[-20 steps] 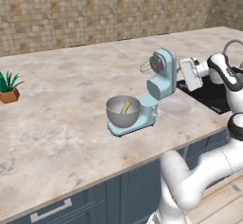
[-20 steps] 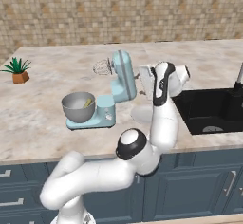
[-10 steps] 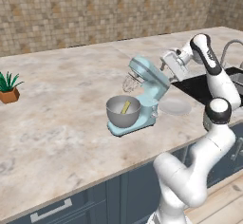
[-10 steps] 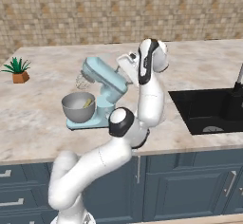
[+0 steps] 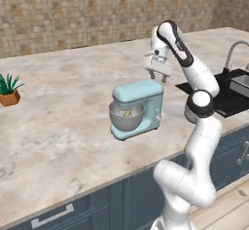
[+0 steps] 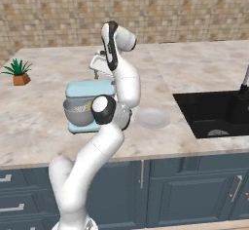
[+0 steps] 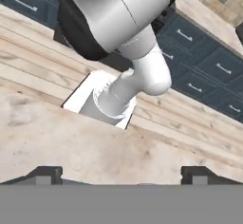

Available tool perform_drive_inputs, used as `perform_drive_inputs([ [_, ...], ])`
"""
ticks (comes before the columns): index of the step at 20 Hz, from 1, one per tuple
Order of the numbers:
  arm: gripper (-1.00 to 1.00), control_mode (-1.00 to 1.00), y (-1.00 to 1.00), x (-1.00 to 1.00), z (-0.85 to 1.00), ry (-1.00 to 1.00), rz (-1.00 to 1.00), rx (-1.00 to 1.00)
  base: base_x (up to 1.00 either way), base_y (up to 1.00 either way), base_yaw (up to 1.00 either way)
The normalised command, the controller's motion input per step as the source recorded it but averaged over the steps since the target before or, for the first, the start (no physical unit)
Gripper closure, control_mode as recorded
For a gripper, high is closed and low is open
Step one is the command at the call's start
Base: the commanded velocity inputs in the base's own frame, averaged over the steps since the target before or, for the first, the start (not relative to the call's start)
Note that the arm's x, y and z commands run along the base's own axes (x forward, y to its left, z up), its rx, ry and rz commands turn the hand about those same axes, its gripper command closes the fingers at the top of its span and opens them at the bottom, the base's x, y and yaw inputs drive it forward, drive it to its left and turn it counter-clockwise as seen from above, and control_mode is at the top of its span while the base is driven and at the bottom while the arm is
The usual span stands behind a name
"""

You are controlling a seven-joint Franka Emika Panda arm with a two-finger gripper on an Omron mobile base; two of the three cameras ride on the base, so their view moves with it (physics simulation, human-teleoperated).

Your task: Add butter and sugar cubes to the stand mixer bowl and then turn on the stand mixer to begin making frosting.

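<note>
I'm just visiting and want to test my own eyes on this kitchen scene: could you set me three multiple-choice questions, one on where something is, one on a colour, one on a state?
1. Where is the potted plant?
A. in the sink
B. on the counter, far left of the mixer
C. inside the bowl

2. What colour is the stand mixer?
A. red
B. black
C. pale blue

3. How does the mixer's head stand?
A. lowered over the stand mixer bowl
B. tilted up and back
C. taken off, lying on the counter

Answers: 1 B, the plant sits on the counter at the left edge of both base views. 2 C, its body is pale blue. 3 A, the head lies level above the bowl, with the gripper just over it.
</note>
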Motion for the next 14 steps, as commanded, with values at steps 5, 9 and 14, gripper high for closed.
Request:
perform_drive_inputs([
  [5,-1.0,-1.0,-0.14,-1.0,0.0,-0.25,0.36,-0.12,0.0,0.0,0.0],
  [9,-1.0,-1.0,-0.59,-1.0,0.16,-0.4,0.25,0.0,0.0,0.0,0.0],
  [14,-1.0,-1.0,-0.95,-1.0,0.27,-0.47,0.14,0.07,0.0,0.0,0.0],
])
